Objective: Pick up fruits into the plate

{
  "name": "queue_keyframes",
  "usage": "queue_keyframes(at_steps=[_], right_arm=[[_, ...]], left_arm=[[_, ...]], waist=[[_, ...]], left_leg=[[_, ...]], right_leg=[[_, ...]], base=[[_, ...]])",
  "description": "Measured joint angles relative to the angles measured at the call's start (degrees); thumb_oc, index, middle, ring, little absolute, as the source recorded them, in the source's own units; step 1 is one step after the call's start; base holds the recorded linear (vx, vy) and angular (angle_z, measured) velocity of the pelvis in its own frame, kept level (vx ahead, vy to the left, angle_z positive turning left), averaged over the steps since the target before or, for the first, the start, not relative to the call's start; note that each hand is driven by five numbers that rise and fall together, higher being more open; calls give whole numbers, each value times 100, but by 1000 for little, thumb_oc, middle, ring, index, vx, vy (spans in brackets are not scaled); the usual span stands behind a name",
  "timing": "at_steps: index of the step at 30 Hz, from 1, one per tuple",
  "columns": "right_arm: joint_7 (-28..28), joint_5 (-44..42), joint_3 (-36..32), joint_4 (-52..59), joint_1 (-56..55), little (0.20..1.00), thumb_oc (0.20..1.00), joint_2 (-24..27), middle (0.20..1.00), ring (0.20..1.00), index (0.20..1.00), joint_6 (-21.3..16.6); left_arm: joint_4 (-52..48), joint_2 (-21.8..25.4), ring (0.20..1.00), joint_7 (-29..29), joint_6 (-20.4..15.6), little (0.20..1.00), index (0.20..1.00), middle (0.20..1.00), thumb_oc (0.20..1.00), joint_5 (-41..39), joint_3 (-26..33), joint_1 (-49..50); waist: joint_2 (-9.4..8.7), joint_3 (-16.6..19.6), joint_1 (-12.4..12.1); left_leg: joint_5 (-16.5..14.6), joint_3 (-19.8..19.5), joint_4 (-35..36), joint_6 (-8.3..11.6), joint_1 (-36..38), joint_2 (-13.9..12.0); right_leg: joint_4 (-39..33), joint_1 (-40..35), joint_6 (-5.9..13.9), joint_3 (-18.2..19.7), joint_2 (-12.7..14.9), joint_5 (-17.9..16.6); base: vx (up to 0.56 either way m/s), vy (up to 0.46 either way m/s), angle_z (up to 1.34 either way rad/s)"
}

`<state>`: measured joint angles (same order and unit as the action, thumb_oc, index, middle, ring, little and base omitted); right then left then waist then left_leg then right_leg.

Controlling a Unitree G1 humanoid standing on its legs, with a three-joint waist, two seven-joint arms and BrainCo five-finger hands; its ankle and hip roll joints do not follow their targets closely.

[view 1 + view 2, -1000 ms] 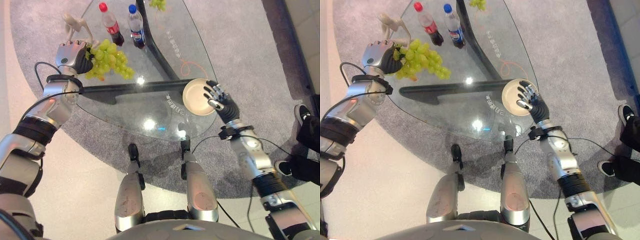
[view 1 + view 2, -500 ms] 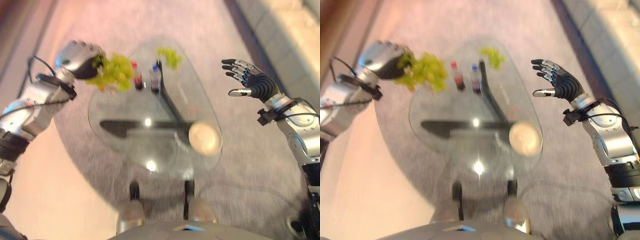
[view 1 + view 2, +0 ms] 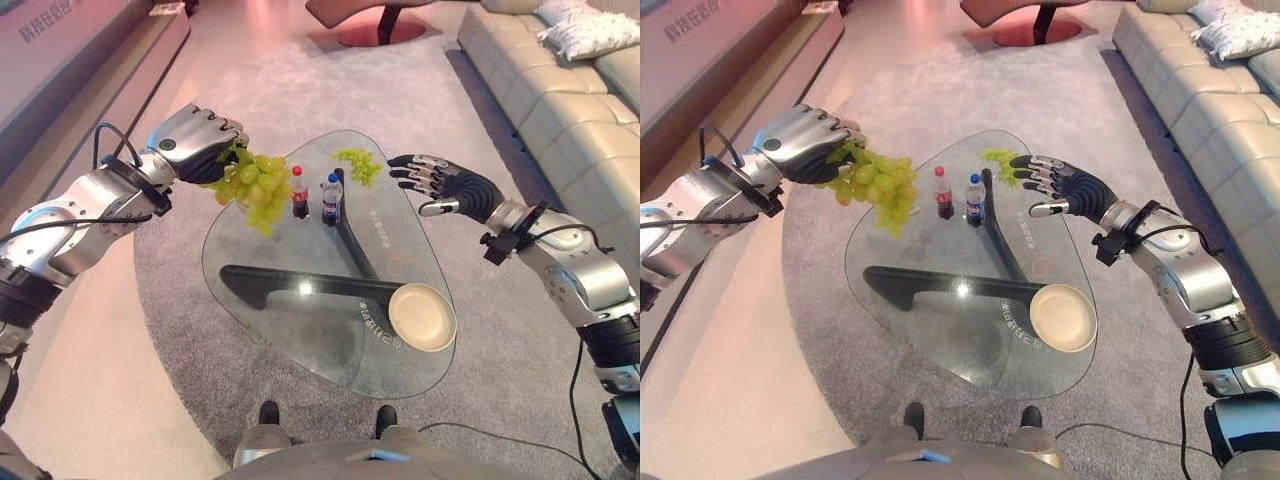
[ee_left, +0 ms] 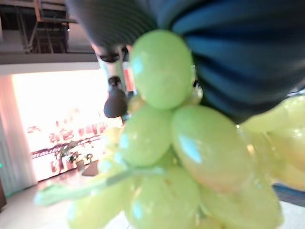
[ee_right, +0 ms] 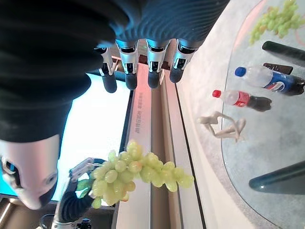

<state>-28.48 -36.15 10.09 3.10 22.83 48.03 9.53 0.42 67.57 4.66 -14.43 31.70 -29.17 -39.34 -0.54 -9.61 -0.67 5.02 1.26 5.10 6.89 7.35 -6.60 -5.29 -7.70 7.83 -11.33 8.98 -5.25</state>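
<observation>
Large bunch of green grapes (image 3: 252, 186): hanging, upper left. Small green grape cluster (image 3: 357, 165): lying, upper centre. Round beige plate (image 3: 421, 317): empty, lower right.

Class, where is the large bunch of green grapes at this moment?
The large bunch of green grapes hangs from the robot's left hand, raised above the far left edge of the glass table, just left of the two bottles.

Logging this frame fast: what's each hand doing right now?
Left hand: shut on the bunch of green grapes, lifted off the table.
Right hand: open, holding nothing.
</observation>
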Motion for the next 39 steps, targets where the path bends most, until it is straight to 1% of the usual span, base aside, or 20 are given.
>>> queue_keyframes(at_steps=[3,7,11,16,22,26,32,39], right_arm=[[-80,-95,26,50,-5,1000,1000,0,1000,1000,1000,158],[-172,-183,204,108,-20,1000,1000,11,1000,1000,1000,271],[-301,-335,269,183,-27,1000,1000,9,1000,1000,1000,353],[-313,-348,367,266,-23,1000,1000,13,1000,1000,1000,366],[-330,-560,503,436,-25,1000,1000,13,1000,1000,1000,457],[-331,-561,720,437,-23,1000,1000,12,1000,1000,1000,475],[-330,-624,722,469,-23,1000,1000,-8,1000,1000,1000,534],[-331,-771,765,634,-22,1000,1000,-155,1000,1000,1000,547]], left_arm=[[-217,-1,200,-15,-199,200,200,200,200,-1,-4,0],[-439,-1,200,-24,-241,200,200,200,200,-4,-10,1],[-488,-23,200,-24,-432,200,200,200,200,-4,-25,1],[-675,-24,200,-24,-451,200,200,200,200,-6,-29,1],[-823,-25,200,-56,-454,200,200,200,200,-15,-35,0],[-854,-32,200,-57,-459,200,200,200,200,-30,-116,-1],[-994,-174,200,-179,-477,200,200,200,200,-224,-150,-3],[-1207,-181,200,-279,-598,200,200,200,200,-516,-154,-5]], waist=[[11,138,6],[16,250,22],[49,309,19],[55,317,17],[64,330,17],[86,469,19],[100,479,-1],[104,481,-20]], left_leg=[[7,-8,0,-9,2,17],[11,-25,0,-14,24,20],[16,-31,11,-22,40,25],[28,-46,9,-37,40,33],[41,-75,2,-46,35,43],[41,-96,3,-46,21,45],[45,-136,20,-52,19,47],[49,-140,24,-58,0,48]], right_leg=[[0,-8,1,-5,15,-1],[0,-40,1,-19,19,-1],[-1,-57,1,-19,25,0],[-1,-64,1,-26,32,0],[0,-74,1,-42,40,-1],[-1,-75,2,-54,43,0],[-2,-97,2,-74,44,0],[-1,-97,2,-73,45,1]], base=[[0,0,0],[0,0,0],[0,0,0],[6,1,0],[2,0,1],[5,2,2],[9,-1,2],[0,0,0]])
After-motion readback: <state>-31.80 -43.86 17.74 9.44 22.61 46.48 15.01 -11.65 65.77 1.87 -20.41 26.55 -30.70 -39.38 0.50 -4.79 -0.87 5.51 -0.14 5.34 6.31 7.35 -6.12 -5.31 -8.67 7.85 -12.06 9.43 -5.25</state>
